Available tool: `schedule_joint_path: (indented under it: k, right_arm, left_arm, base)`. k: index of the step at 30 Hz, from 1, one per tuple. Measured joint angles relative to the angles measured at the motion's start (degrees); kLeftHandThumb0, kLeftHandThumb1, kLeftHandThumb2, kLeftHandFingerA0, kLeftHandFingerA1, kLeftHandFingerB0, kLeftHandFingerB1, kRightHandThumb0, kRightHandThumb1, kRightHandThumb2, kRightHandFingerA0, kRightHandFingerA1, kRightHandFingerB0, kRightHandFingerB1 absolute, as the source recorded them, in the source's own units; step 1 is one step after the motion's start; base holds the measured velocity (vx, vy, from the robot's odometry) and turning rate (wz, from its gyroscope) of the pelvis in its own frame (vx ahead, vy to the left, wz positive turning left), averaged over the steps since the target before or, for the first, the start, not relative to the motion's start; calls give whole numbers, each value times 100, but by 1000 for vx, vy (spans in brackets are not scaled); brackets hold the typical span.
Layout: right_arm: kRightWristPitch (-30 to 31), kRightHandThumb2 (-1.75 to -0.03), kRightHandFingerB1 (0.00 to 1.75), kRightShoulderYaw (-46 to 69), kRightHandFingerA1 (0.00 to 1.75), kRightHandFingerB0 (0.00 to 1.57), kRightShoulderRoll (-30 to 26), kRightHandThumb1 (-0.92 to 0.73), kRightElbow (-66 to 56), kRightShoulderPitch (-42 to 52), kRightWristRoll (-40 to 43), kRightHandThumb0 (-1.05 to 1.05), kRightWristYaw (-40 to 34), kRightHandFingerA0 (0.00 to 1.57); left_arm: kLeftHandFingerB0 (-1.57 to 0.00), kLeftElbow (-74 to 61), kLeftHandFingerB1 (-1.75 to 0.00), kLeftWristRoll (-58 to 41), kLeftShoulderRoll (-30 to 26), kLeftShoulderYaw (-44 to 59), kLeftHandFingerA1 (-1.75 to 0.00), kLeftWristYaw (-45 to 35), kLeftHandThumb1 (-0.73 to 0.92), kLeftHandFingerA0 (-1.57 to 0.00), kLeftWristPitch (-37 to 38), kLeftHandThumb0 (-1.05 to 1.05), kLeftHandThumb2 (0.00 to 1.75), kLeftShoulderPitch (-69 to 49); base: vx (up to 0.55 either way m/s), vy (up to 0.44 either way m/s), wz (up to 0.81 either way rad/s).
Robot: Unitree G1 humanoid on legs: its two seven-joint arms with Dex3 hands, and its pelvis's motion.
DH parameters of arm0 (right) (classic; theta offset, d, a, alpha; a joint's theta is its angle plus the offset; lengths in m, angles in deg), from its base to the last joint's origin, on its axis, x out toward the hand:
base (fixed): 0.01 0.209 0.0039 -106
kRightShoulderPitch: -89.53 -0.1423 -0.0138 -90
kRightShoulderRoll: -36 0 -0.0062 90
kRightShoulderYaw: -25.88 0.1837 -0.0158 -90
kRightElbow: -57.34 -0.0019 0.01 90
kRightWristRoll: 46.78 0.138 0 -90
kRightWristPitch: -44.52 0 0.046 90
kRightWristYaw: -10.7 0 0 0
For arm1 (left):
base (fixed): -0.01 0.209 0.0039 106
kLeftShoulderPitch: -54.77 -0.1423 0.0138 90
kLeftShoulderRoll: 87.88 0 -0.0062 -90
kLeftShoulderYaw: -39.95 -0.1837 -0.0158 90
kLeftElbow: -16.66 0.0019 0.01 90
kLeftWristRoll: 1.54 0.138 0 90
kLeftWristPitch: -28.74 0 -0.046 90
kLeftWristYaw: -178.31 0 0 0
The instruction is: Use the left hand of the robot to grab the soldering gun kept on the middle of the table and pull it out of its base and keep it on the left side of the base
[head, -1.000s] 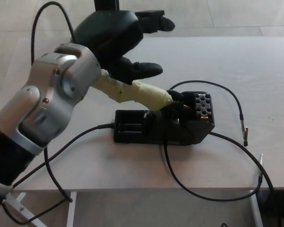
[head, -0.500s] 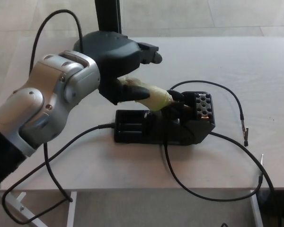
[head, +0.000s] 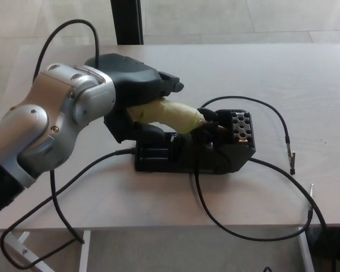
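Pale table (head: 306,79), left hand (head: 137,93) open around soldering gun (head: 170,113) in base (head: 215,153).

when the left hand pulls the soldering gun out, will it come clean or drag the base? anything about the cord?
The soldering gun looks stiff and light, with a taped handle that probably grips well. Its tip sits in the base, a broad, low block, so it will likely stay put, though a snug fit could slide it on the smooth table. The floppy black cable may tug slightly. The left hand is open around the handle.
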Motion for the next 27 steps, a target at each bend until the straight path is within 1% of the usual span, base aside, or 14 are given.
schedule_joint_path:
  k: [1,3,4,6,8,11,12,15,16,17,21,22,23,27]
  right_arm:
    - [0,-83,44,0,58,22,0,-51,0,-1,0,-59,0,26]
    - [0,-60,31,0,54,28,-1,-66,-5,-2,2,-54,1,29]
    - [2,-84,45,0,58,22,-9,-51,-14,-10,5,-59,5,28]
    - [2,-58,32,-7,55,30,-52,-64,-23,-25,9,-55,8,32]
    - [2,-59,33,-8,57,31,-64,-63,-22,-26,7,-54,3,37]
    - [2,-59,33,-10,57,32,-64,-64,-15,-21,2,-53,-4,37]
    - [2,-59,34,-9,58,32,-64,-66,-15,-21,2,-51,-5,39]
    - [1,-59,34,-9,58,34,-63,-65,-15,-21,1,-50,-12,40]
    - [1,-59,35,-9,56,34,-63,-65,-16,-21,0,-49,-13,43]
    - [1,-59,35,-9,56,35,-63,-65,-16,-24,0,-49,-13,45]
    - [1,-60,35,-8,56,36,-63,-67,-16,-22,0,-49,-25,48]
    - [1,-88,49,-8,64,29,-63,-52,-16,-20,0,-52,-31,47]
    - [1,-87,49,-6,64,29,-63,-52,-16,-19,0,-53,-37,47]
    - [1,-86,49,-1,64,30,-63,-52,-16,-6,1,-52,-70,49]
  left_arm:
    - [-8,-1,-36,0,1,-10,-78,-91,68,-116,-25,-56,61,25]
    - [-39,-36,-51,11,1,-8,-110,-232,70,-104,-92,-24,67,33]
    - [-56,-95,-59,31,5,46,-143,-295,71,-85,-156,-19,81,-17]
    - [-89,-184,-78,60,20,275,-140,-167,58,-89,-143,-9,100,-287]
    - [-78,-190,-149,63,57,429,-175,58,51,-91,-29,-12,94,-436]
    - [-79,-174,-150,74,78,575,-175,379,55,-92,105,-16,87,-595]
    - [-99,-167,-126,79,79,606,-142,453,50,-123,135,-23,100,-635]
    - [-95,-158,-117,100,85,718,-139,764,47,-123,222,-26,93,-800]
    - [-68,-158,-152,106,86,744,-175,869,60,-94,251,-18,80,-856]
    - [-93,-158,-123,110,89,762,-140,955,48,-121,278,-24,94,-901]
    - [-89,-158,-123,151,106,864,-140,1298,54,-117,362,-23,97,-1091]
    - [-62,-158,-165,167,114,903,-175,1390,61,-90,394,-14,87,-1142]
    - [-95,-158,-123,184,120,948,-139,1480,49,-120,428,-23,97,-1195]
    - [-96,-149,-122,250,121,1082,-138,1784,49,-121,580,-23,100,-1340]
  base:
    - [0,0,0]
    - [0,0,0]
    - [0,0,0]
    - [0,0,0]
    - [0,0,0]
    - [0,0,0]
    - [0,0,0]
    - [0,0,0]
    - [0,0,0]
    - [0,0,0]
    - [0,0,0]
    - [0,0,0]
    - [0,0,0]
    - [0,0,0]
